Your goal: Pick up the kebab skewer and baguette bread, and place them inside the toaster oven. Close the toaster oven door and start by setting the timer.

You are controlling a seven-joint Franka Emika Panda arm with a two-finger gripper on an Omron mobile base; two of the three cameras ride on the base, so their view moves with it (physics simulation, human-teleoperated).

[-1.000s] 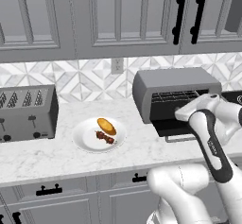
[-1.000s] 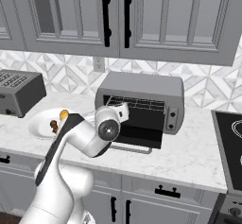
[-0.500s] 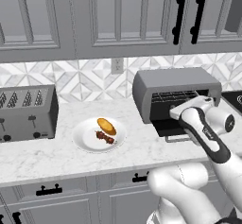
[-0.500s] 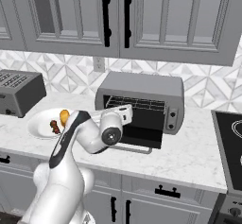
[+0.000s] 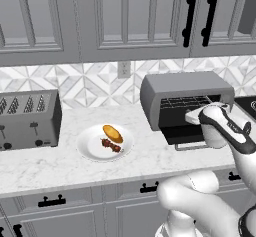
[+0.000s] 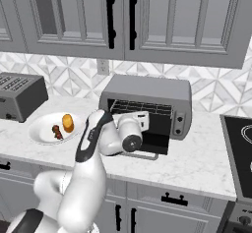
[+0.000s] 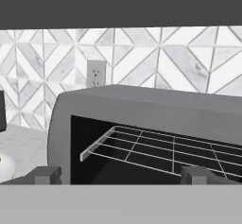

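The kebab skewer (image 5: 111, 145) and the baguette bread (image 5: 113, 133) lie side by side on a white plate (image 5: 90, 148) at the counter's middle. To the right stands the toaster oven (image 5: 186, 88), its door (image 5: 192, 135) dropped open and flat. My gripper (image 5: 196, 116) hovers open right in front of the oven's mouth, above the door, with nothing between its fingers. From the right side the gripper (image 6: 142, 120) points into the toaster oven (image 6: 147, 87); the baguette bread (image 6: 68, 123) and kebab skewer (image 6: 57, 130) sit far to its left. The hand view faces the wire rack (image 7: 156, 152) beyond the gripper (image 7: 120, 176).
A grey slot toaster (image 5: 27, 118) stands at the counter's left end. A dark stovetop (image 6: 241, 148) begins right of the oven. Wall cabinets hang above, and a wall outlet (image 5: 124, 69) sits on the tiled backsplash behind the plate.
The arm has sunk and the hand has eased a little closer to the oven's opening. The gripper stays open; plate, food and oven have not moved.
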